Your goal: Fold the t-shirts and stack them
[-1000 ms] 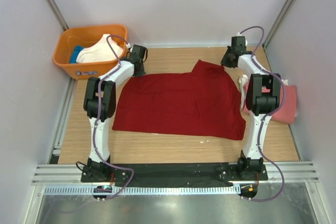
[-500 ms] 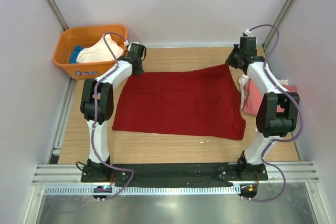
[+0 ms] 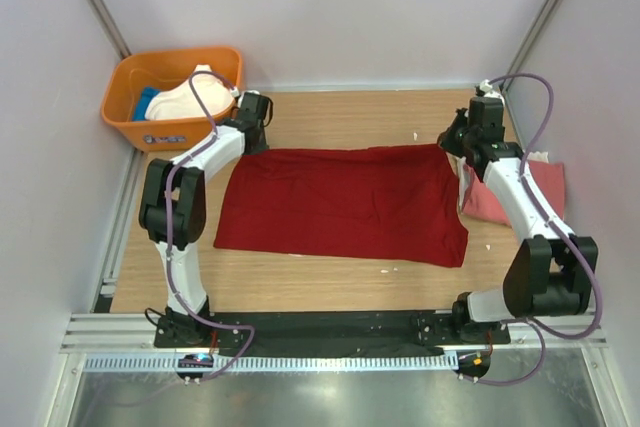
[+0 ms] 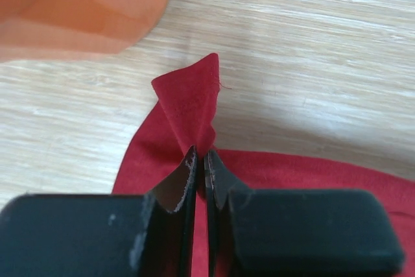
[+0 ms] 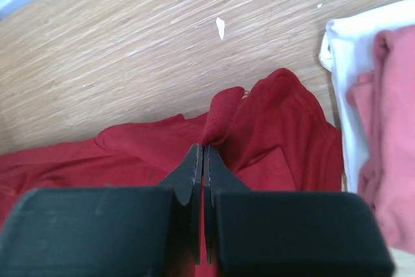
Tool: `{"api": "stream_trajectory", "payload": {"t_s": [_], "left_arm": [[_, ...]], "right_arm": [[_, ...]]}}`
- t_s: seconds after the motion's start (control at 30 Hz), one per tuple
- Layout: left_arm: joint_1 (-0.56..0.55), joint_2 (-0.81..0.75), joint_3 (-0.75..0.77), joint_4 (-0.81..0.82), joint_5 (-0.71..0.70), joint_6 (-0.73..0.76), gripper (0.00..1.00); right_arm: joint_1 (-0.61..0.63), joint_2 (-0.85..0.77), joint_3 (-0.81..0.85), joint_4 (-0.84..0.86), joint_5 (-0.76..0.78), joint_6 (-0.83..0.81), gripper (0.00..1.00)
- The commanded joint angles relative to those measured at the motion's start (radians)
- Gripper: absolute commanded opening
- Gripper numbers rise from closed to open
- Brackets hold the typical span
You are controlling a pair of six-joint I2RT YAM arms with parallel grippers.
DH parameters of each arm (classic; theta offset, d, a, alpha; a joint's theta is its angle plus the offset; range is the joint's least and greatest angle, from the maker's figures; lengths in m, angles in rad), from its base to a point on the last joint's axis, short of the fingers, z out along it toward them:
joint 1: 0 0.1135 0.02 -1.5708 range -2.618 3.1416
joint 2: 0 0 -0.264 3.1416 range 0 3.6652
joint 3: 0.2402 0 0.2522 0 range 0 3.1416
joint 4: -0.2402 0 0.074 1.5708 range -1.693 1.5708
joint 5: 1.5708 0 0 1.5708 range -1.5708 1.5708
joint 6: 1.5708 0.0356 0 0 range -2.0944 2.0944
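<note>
The dark red t-shirt (image 3: 345, 202) lies spread in the middle of the wooden surface (image 3: 340, 112), its far edge lifted between the two arms. The left fingers (image 4: 181, 186) are pressed together on a small peak of cloth at the far-left corner. The right fingers (image 5: 188, 173) pinch a bunched fold at the far-right corner, just beside the salmon-pink t-shirt (image 3: 545, 192) and the white t-shirt (image 5: 337, 50) next to it.

Both holds look thin — only a tip of fabric sits between the pads, so a pull toward the near edge could slip one corner free and leave the fold lopsided. Uneven travel of the two arms may skew or wrinkle the cloth. The right corner could also snag the neighbouring stack — it lies very close — and the left arm could brush the orange tub (image 3: 165, 134).
</note>
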Motion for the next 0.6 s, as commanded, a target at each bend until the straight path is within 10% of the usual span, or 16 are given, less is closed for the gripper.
{"api": "stream_trajectory", "payload": {"t_s": [0.0, 0.57], "left_arm": [[0.001, -0.097, -0.035, 0.051, -0.032, 0.004, 0.07], [-0.022, -0.274, -0.207, 0.074, -0.090, 0.002, 0.06]], "right_arm": [[0.001, -0.128, -0.050, 0.017, 0.042, 0.008, 0.01], [0.001, -0.409, -0.198, -0.080, 0.017, 0.010, 0.01]]}}
